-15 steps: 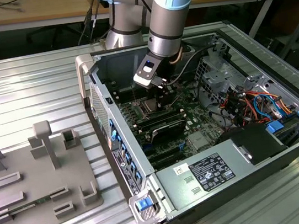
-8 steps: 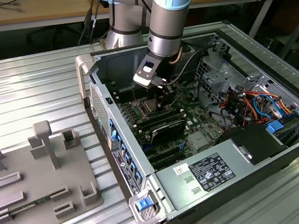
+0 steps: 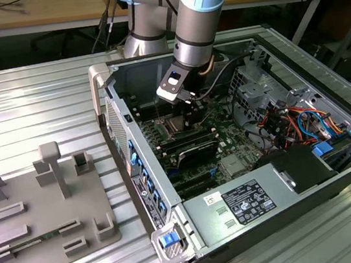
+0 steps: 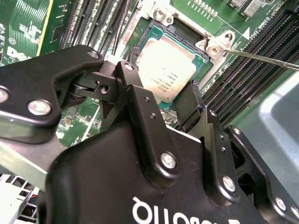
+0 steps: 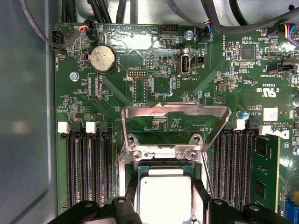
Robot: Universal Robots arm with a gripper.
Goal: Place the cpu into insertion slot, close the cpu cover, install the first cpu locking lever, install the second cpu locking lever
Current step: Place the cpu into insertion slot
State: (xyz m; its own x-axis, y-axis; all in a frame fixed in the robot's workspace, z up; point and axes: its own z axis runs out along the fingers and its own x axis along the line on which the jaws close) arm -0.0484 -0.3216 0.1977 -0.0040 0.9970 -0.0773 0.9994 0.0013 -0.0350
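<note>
While the cpu cover (image 5: 132,126) stands raised on its hinge, keeping the insertion slot (image 4: 150,36) open from above, the cpu (image 4: 168,65) lies flat inside it on the green motherboard (image 5: 117,93). The gripper (image 4: 161,91) straddles 2 opposite edges of the cpu, low over the socket. Whether it pinches the cpu or merely flanks it, I cannot tell.

The arm (image 3: 197,30) has silver-grey tubes and light blue joint caps; its black pincer (image 4: 161,84) carries silver screws and white lettering.
</note>
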